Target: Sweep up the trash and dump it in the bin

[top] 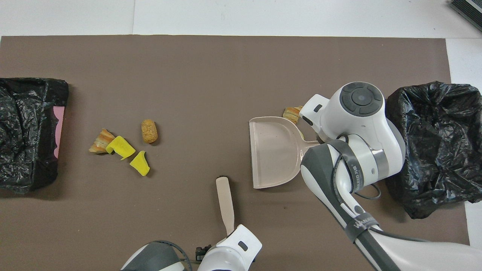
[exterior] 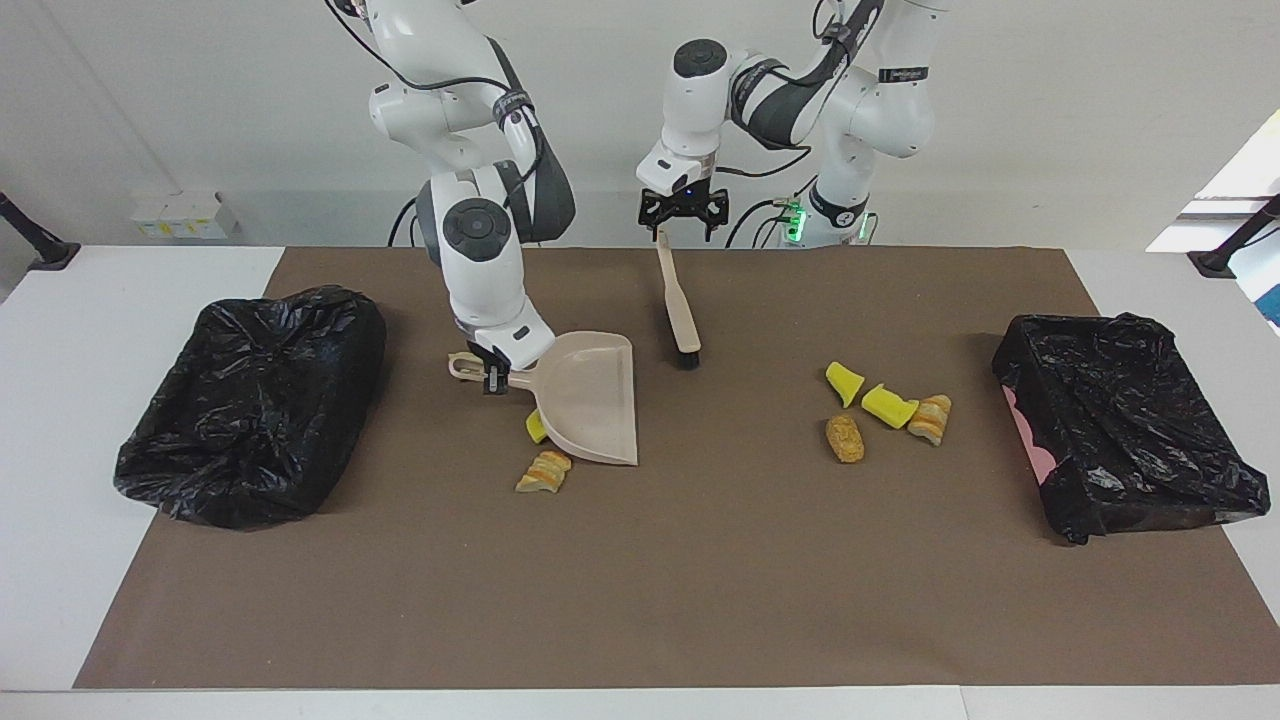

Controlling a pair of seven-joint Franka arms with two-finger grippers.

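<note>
My right gripper (exterior: 490,378) is shut on the handle of the beige dustpan (exterior: 592,400) (top: 276,154), which rests on the brown mat. A yellow scrap (exterior: 536,428) and a bread-like scrap (exterior: 545,472) of the trash lie against the pan's edge. More trash sits toward the left arm's end: two yellow chunks (exterior: 845,383) (exterior: 888,406), a crusty piece (exterior: 930,418) and a brown lump (exterior: 845,438). The brush (exterior: 678,300) (top: 226,199) lies beside the pan. My left gripper (exterior: 683,222) hangs open just over the end of the brush handle nearest the robots.
A bin lined with a black bag (exterior: 255,400) stands at the right arm's end of the table, a second one (exterior: 1125,420) at the left arm's end. The brown mat (exterior: 700,580) covers the work area. In the overhead view the right arm hides its own gripper.
</note>
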